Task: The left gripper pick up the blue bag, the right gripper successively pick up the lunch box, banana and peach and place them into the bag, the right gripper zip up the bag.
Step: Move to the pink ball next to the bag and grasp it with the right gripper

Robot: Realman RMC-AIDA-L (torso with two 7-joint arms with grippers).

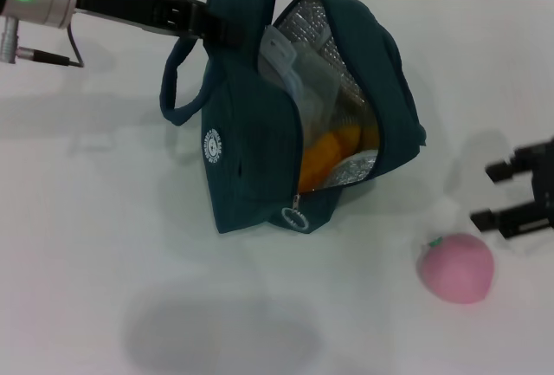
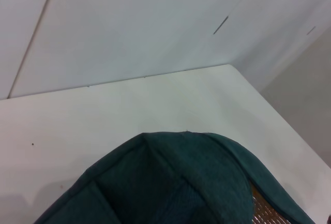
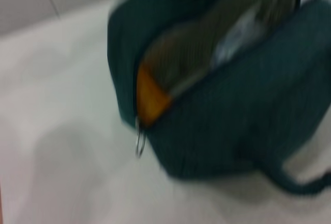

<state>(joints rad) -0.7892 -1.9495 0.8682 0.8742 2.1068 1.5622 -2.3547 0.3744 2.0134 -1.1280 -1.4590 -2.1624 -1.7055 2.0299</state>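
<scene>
So the peach (image 1: 456,268) sat on the white table (image 1: 104,219) just beside the right gripper (image 1: 485,195), at about 7 o'clock from its fingertips and not between them. The 2 black fingers (image 1: 506,218) were spread wide with nothing in them, pointing toward 9 o'clock, and the lower one ended right above the peach's top edge. Only the claw end of that arm poked in from the 3 o'clock edge of the head view.

The blue bag (image 1: 260,145) was up at around 12 o'clock in the scene, tipped so its unzipped mouth faced the right gripper. You could see the silver lining, the clear lunch box (image 1: 307,85) tucked in the upper part and the banana (image 1: 325,154) showing yellow below it. The ring zip pull (image 1: 295,216) hung at the low end of the opening; the right wrist view showed the same ring (image 3: 139,141), pretty blurry.

The left gripper (image 1: 212,24) came in from 10 o'clock, arm stretched nearly level, clamped on the bag's top near the handle (image 1: 177,80). Left wrist view was mostly white table and wall, with teal fabric (image 2: 170,182) across the bottom.
</scene>
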